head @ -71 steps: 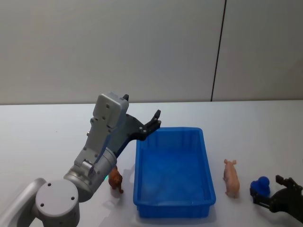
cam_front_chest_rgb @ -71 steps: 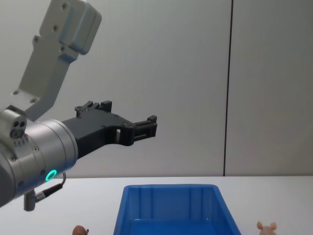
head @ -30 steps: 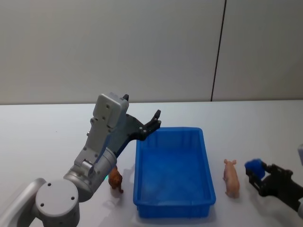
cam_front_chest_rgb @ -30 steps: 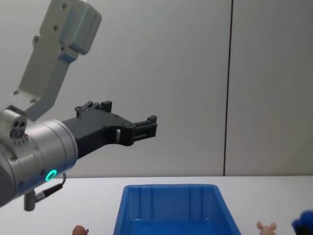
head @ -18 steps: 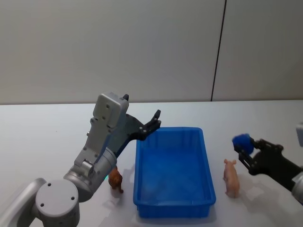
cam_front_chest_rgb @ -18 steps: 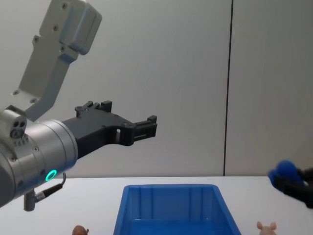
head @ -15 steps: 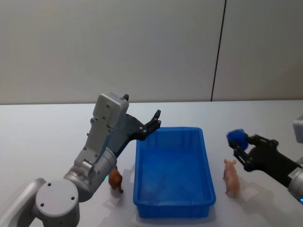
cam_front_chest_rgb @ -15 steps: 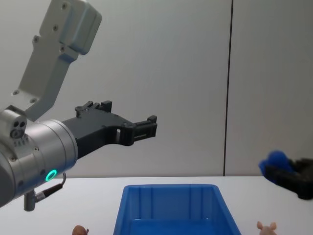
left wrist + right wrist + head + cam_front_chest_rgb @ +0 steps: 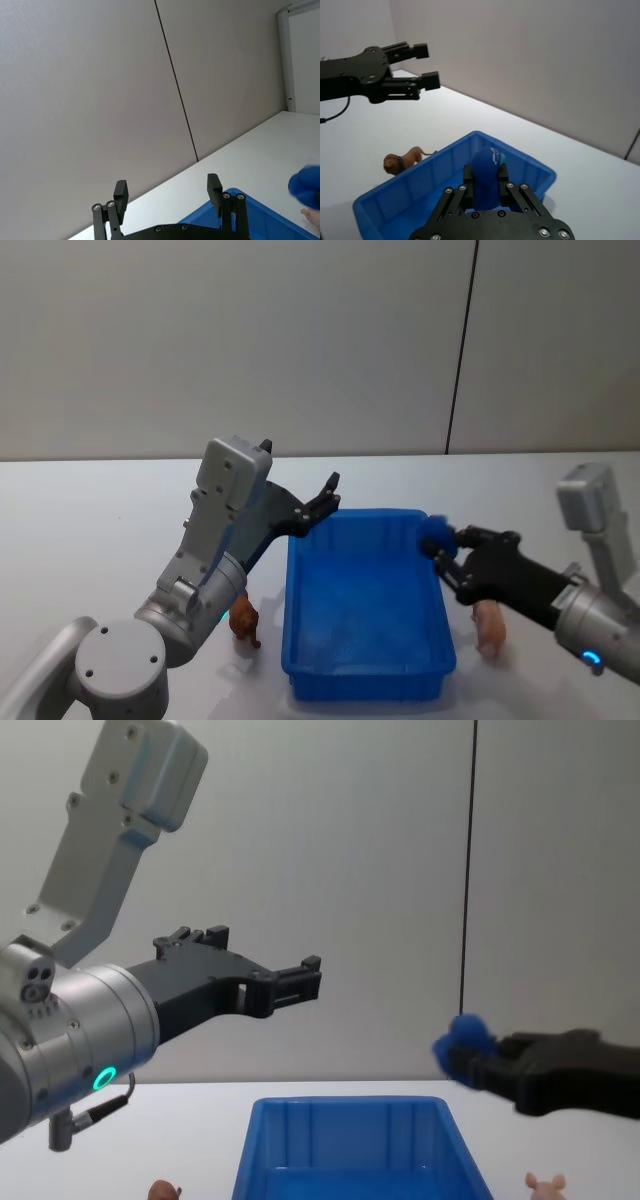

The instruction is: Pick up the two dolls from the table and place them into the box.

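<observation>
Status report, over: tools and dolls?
Left tool open, raised by box far-left corner. Right tool shut on blue toy over right rim. Pink doll, brown doll on table.

Over the box (image 9: 432, 167), a blue object (image 9: 487, 159) in the grip

Clamped between the fingers of the right gripper (image 9: 486, 176), the blue object, above the box's open inside. On the white table (image 9: 450, 112), near the box's outer wall but apart from it, a reddish-brown doll (image 9: 405, 159). Farther off, above the table, the left gripper (image 9: 429, 65), jaws spread.
</observation>
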You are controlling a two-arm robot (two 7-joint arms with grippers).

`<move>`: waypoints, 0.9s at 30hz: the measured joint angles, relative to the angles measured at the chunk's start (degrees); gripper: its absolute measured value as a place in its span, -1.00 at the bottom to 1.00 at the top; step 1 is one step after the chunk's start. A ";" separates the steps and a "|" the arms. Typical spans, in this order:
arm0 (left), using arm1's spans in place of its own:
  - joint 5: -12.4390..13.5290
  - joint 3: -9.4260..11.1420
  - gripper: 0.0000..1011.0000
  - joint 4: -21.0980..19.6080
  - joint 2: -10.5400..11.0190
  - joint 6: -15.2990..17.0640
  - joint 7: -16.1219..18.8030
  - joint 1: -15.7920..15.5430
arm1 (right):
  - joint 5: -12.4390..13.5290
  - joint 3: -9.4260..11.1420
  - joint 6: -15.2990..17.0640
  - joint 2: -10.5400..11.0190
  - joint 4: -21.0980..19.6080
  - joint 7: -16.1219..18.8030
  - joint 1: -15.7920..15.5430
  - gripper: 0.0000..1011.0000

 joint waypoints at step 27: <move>0.00 0.00 0.98 0.00 0.00 0.00 0.00 0.00 | -1.18 -3.53 1.28 -4.33 8.60 3.35 4.41 0.80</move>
